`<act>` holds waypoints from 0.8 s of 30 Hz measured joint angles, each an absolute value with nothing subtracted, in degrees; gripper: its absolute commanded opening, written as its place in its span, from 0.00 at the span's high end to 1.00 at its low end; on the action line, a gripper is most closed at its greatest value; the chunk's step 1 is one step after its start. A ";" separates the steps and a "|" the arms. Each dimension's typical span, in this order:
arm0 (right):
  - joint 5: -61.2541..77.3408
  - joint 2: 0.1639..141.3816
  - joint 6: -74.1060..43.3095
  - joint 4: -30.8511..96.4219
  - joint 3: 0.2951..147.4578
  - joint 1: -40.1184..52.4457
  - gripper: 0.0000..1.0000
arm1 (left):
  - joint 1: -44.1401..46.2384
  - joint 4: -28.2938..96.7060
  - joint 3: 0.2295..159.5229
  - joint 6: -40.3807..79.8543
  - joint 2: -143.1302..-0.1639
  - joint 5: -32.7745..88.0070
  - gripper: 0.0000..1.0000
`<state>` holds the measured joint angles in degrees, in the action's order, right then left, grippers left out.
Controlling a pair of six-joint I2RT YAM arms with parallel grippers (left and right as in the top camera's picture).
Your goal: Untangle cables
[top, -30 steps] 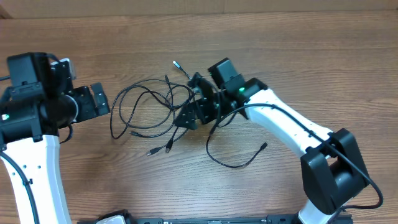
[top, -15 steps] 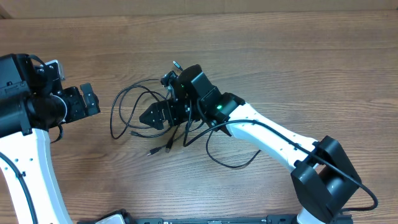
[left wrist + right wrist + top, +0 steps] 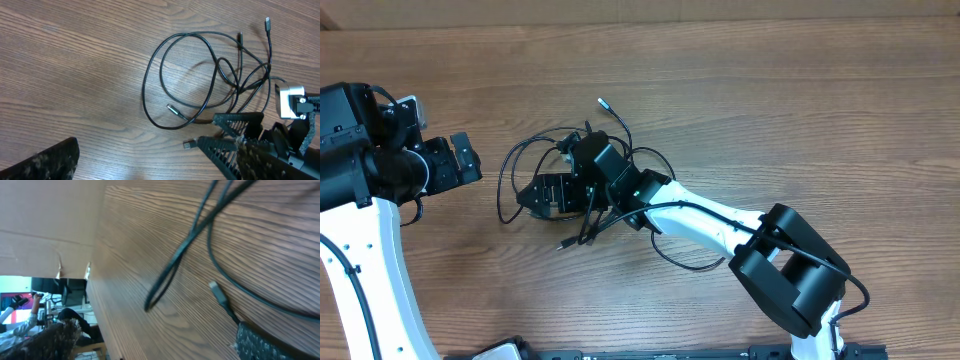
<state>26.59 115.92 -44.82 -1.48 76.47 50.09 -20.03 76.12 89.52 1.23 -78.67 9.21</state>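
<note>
1. Currently my right gripper (image 3: 533,194) is spread wide and empty, sitting over the cables (image 3: 145,89), with loops under and ahead of its fingertips.
2. My left gripper (image 3: 460,160) is wide open too, holding nothing; the tangle lies ahead, apart.

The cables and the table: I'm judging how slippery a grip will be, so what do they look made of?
Cables: thin black cords, likely plastic or rubber sheathing, matte; they lie in soft loops. Plug tips: silvery, probably metal. Table: brown wood grain, smooth, slight sheen; solid wood or laminate, cannot tell.
</note>
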 measured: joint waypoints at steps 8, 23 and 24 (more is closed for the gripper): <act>25.65 118.87 -47.92 -9.26 76.49 51.44 0.00 | -20.03 76.12 89.52 1.23 -78.67 9.23 0.00; 31.14 123.28 -45.17 -19.59 76.49 53.06 0.96 | -20.03 76.09 89.49 1.21 -78.67 9.23 0.00; 32.80 123.26 -44.53 -18.26 76.49 52.66 0.96 | -20.03 76.12 89.52 1.19 -78.67 9.23 0.00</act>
